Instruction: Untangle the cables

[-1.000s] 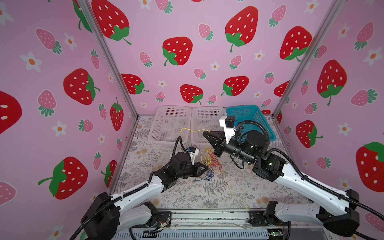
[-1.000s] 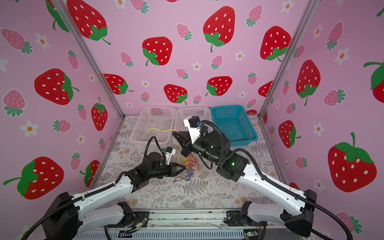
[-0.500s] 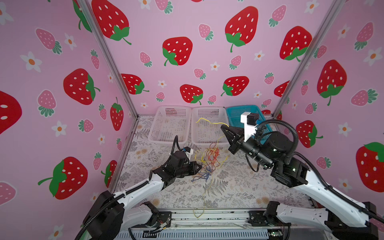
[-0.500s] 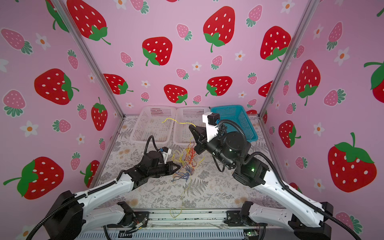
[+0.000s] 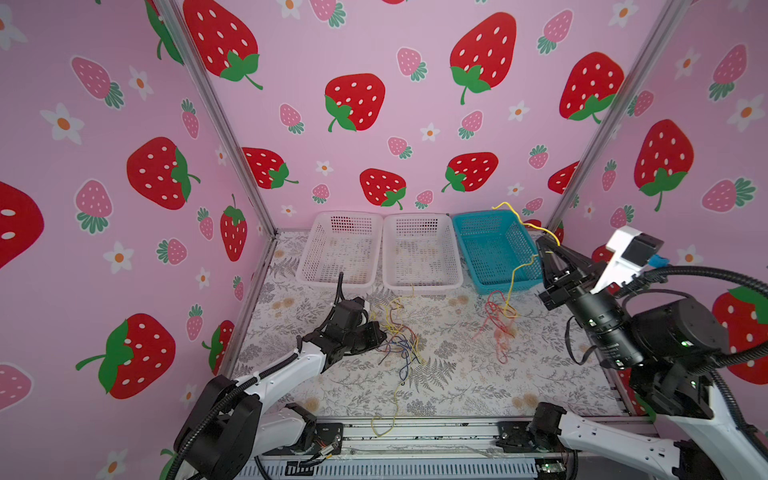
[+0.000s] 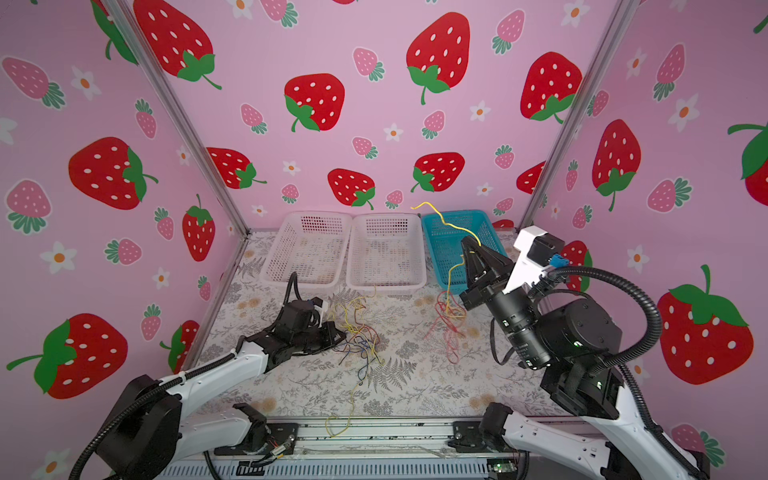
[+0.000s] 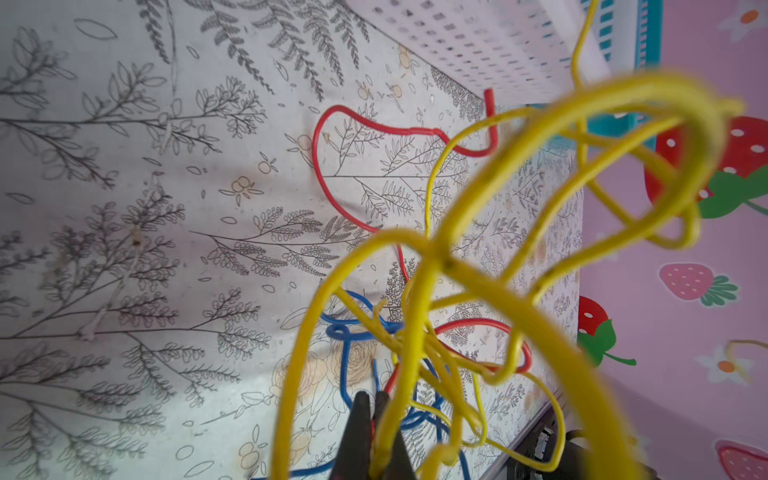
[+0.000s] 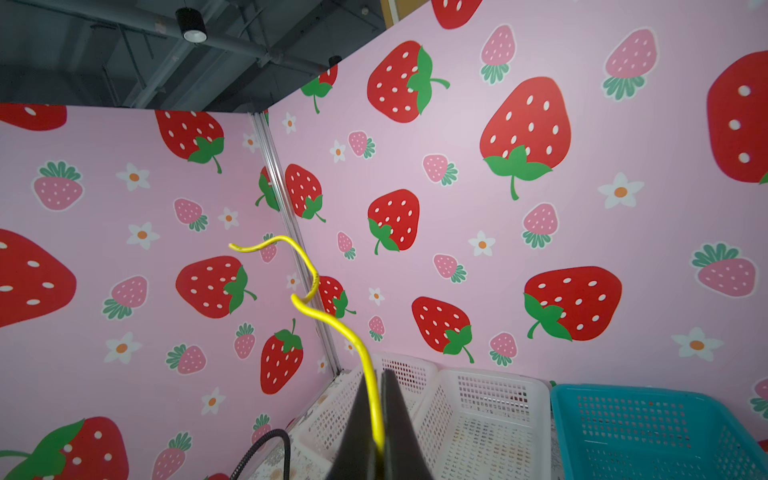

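Left gripper (image 5: 381, 333) lies low over the grey floral-printed table cover (image 5: 457, 386), jaws closed. The left wrist view shows its black fingertips (image 7: 360, 415) pinched together on strands of the main tangle of thin yellow, red and dark blue cables (image 5: 400, 341), with a red and a yellow strand entering between them. This main tangle rests on the cover in front of the two white perforated plastic baskets (image 5: 309, 266) (image 5: 419, 217), touching the left gripper. One yellow strand trails from it toward the front and loops over the metal rail (image 5: 436, 428). Right gripper (image 5: 542, 245) is raised by the near right corner of the teal perforated plastic basket (image 5: 478, 215), jaws closed on a single thin yellow cable (image 5: 524, 224). In the right wrist view this yellow cable passes between the closed fingers and curls upward beyond the tips. Its other part hangs down across the teal basket's front to a separate clump of red cables (image 5: 498, 328) on the cover. Whether it is caught in that clump cannot be told. The clump lies well apart from the main tangle.
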{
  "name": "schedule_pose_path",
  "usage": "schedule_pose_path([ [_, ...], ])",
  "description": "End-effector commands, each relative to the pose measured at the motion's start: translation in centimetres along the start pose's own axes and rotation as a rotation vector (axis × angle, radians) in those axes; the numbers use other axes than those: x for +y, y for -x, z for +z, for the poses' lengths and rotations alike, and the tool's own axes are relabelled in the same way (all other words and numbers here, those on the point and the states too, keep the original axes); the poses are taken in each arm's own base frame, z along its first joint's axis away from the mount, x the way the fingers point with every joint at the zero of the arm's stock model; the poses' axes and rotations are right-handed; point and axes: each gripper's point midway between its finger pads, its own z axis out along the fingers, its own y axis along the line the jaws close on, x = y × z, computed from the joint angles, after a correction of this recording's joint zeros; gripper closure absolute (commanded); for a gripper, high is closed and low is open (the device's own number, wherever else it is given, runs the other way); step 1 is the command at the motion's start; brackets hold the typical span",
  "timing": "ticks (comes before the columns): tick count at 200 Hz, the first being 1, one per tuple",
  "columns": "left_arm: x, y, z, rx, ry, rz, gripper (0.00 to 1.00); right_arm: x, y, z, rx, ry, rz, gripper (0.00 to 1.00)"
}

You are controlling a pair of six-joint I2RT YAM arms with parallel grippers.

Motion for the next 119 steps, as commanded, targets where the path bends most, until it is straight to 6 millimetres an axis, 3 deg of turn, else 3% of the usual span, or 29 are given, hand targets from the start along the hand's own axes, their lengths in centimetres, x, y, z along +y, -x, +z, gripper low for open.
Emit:
schedule_pose_path([
  [1, -0.4, 0.8, -0.2, -0.006, 0.009, -0.021, 1.0, -0.4, -1.6, 0.0, 0.027, -0.012, 0.008, 1.0],
  [52, -4.1, 2.8, -0.7, -0.019, -0.083, 0.003, 1.0, 1.5, -7.6, 1.4, 0.125, 0.084, 0.01, 1.0],
  [62, -4.6, 3.1, -1.0, -0.022, -0.09, 0.012, 0.95, 1.7, -8.4, 1.7, 0.141, 0.09, 0.007, 1.0],
  [98, -6.2, 3.5, -2.2, -0.028, -0.122, 0.038, 0.6, 2.1, -9.6, 2.3, 0.161, 0.1, 0.0, 1.0],
  [119, -6.8, 3.4, -2.7, -0.02, -0.124, 0.055, 0.51, 1.8, -9.8, 2.6, 0.164, 0.082, -0.015, 1.0],
])
